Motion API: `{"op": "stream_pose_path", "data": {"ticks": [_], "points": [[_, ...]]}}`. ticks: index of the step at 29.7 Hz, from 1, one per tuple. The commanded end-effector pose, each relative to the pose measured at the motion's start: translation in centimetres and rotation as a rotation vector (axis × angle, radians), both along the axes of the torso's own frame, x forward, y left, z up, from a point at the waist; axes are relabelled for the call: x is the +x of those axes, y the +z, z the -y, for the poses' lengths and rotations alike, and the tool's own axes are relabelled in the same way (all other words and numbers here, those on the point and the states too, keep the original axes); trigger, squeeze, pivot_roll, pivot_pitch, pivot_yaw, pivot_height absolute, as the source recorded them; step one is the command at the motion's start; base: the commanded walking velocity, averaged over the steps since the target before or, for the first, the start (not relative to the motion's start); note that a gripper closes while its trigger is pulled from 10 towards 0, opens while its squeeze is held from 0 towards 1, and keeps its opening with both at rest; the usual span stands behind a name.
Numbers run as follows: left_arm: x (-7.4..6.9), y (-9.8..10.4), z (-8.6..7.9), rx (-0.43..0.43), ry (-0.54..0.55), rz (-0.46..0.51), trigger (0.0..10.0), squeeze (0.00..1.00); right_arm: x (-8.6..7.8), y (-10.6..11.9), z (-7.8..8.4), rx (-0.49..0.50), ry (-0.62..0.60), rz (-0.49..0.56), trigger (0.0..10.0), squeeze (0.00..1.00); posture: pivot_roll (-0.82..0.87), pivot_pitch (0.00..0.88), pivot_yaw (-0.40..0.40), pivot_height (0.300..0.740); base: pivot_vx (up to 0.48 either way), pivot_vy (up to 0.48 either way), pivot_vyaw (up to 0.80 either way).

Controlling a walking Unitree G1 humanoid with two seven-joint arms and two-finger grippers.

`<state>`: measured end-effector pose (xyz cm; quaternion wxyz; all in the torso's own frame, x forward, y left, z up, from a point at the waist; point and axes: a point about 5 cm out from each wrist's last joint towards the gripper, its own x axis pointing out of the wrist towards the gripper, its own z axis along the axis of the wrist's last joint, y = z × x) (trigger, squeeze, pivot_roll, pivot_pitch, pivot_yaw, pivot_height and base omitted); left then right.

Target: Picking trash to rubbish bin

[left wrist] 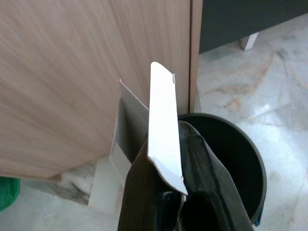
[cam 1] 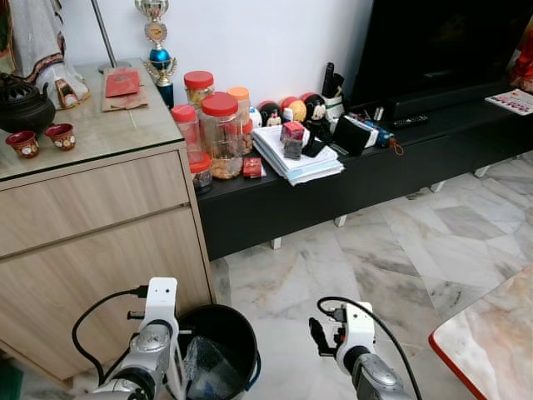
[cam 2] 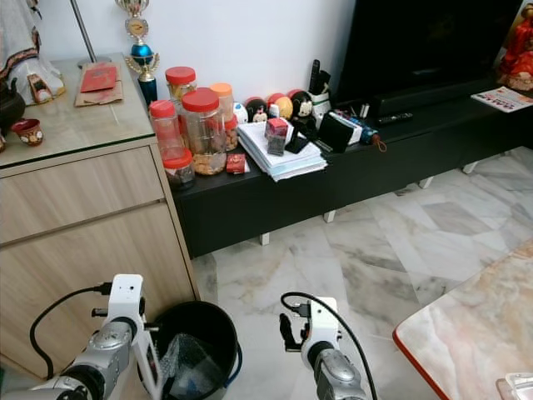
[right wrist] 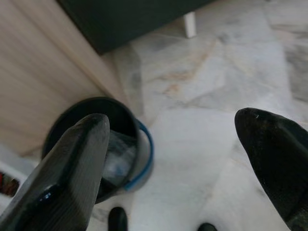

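Note:
A black round rubbish bin [cam 1: 237, 329] stands on the marble floor against the corner of the wooden cabinet, with crumpled clear plastic [cam 1: 204, 362] inside it. My left gripper [left wrist: 168, 192] is shut on the flap of an open white cardboard box, held upright just beside the bin's rim on the cabinet side. The same cardboard [cam 2: 151, 364] shows at the bin's left edge. My right gripper [right wrist: 173, 144] hangs open and holds nothing, above the floor to the right of the bin [right wrist: 91, 115]. The right arm's wrist [cam 1: 348, 327] is low in the middle.
The wooden cabinet [cam 1: 92, 242] rises close on the left. A low black TV bench [cam 1: 333, 187] with red-lidded jars [cam 1: 220, 133] and a stack of papers [cam 1: 296, 158] runs along the wall. A marble tabletop corner [cam 1: 491, 342] juts in at bottom right. Open floor [cam 1: 333, 258] lies between.

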<state>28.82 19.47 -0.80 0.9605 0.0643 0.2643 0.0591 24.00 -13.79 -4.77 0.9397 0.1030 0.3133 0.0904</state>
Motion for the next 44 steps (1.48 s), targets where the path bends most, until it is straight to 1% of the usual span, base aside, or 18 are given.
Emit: {"op": "stream_pose_path", "data": {"ticks": [1,3,7,11,14,23,24,25,26,41,44], "points": [[0.4,0.4,-0.1,0.005,0.000,0.009,10.0,0.00,0.9,0.7,-0.3,0.022,0.019,0.032,10.0,0.00,-0.01,0.026,-0.035,0.740,0.000,0.000,0.00],[0.7,0.7,0.0,0.015,-0.009,0.025,10.0,0.00,1.2,1.0,-0.8,0.046,0.053,0.055,10.0,0.00,-0.01,0.036,-0.041,0.740,0.000,0.000,0.00],[1.0,0.9,0.1,0.016,-0.022,0.033,10.0,0.00,1.4,1.2,-1.1,0.061,0.075,0.068,10.0,0.00,-0.02,0.056,-0.052,0.740,0.000,0.000,0.00],[1.4,1.4,0.4,0.059,-0.066,0.054,10.0,0.00,1.3,1.4,-1.8,0.108,0.123,0.076,10.0,0.00,-0.04,0.080,-0.066,0.740,0.000,0.000,0.00],[1.6,1.6,0.5,0.072,-0.076,0.060,10.0,0.00,1.2,1.4,-2.1,0.125,0.149,0.081,10.0,0.00,-0.04,0.088,-0.071,0.740,0.000,0.000,0.00],[2.0,2.0,0.5,0.112,-0.102,0.069,10.0,0.00,1.0,1.4,-1.9,0.139,0.172,0.090,10.0,0.00,-0.06,0.104,-0.085,0.740,0.000,0.000,0.00],[2.0,2.0,0.5,0.117,-0.104,0.072,10.0,0.07,0.9,1.3,-1.8,0.140,0.175,0.091,10.0,0.00,-0.06,0.108,-0.086,0.740,0.000,0.000,0.00],[2.1,2.1,0.5,0.118,-0.105,0.073,10.0,0.31,0.9,1.3,-1.8,0.140,0.176,0.091,10.0,0.00,-0.06,0.108,-0.086,0.740,0.000,0.000,0.00],[2.1,2.1,0.5,0.118,-0.105,0.073,10.0,1.00,0.9,1.3,-1.8,0.141,0.177,0.091,10.0,0.00,-0.06,0.107,-0.086,0.740,0.000,0.000,0.00],[1.8,1.9,0.4,0.128,-0.122,0.076,10.0,1.00,0.4,1.0,-2.2,0.144,0.188,0.081,10.0,0.00,-0.05,0.093,-0.077,0.740,0.000,0.000,0.00],[1.6,1.7,0.4,0.104,-0.108,0.063,10.0,1.00,0.3,0.9,-2.3,0.141,0.182,0.075,10.0,0.00,-0.05,0.081,-0.066,0.740,0.000,0.000,0.00]]}}
